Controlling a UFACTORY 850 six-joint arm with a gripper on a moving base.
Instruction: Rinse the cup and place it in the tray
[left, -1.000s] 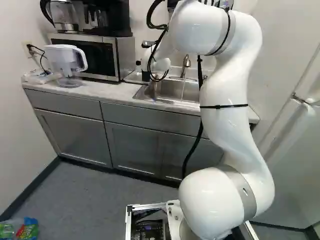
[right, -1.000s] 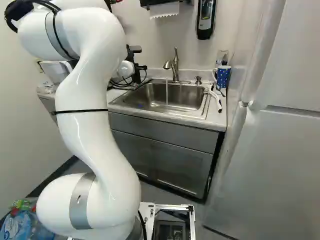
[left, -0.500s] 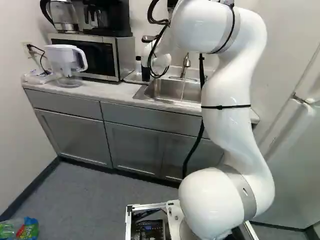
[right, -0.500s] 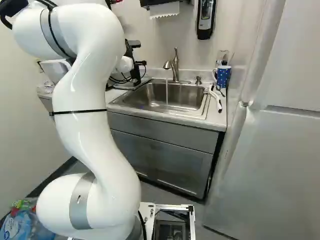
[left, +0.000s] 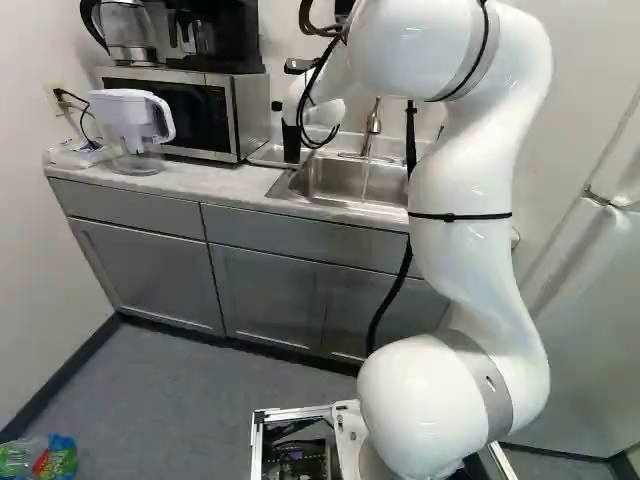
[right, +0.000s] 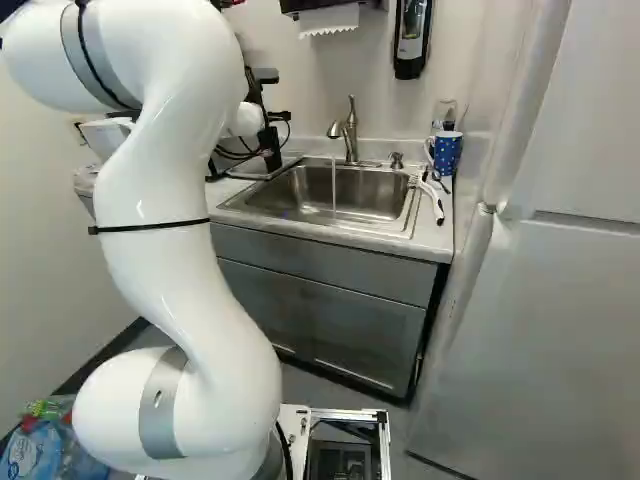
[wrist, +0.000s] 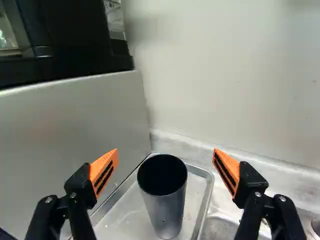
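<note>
- Wrist view: my black tool (wrist: 166, 152) stands wide, holding nothing; ahead at twelve o'clock, the smooth, dark cylindrical cup (wrist: 167, 212) stands upright in the shallow metal tray (wrist: 120, 220).
- My glossy white arm (left: 465, 200) still reaches out over the counter but has let go of the cup, so placing looks finished.
- Water (right: 333, 185) runs into the steel sink (right: 270, 195), three o'clock from the cup.

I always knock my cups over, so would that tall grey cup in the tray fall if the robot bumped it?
It might! The cup is tall for its width, so a push near the top could tip it. Its sides look smooth, so it may be a bit slippery. They're round too, so it might roll until the tray's raised rim stops it.
</note>
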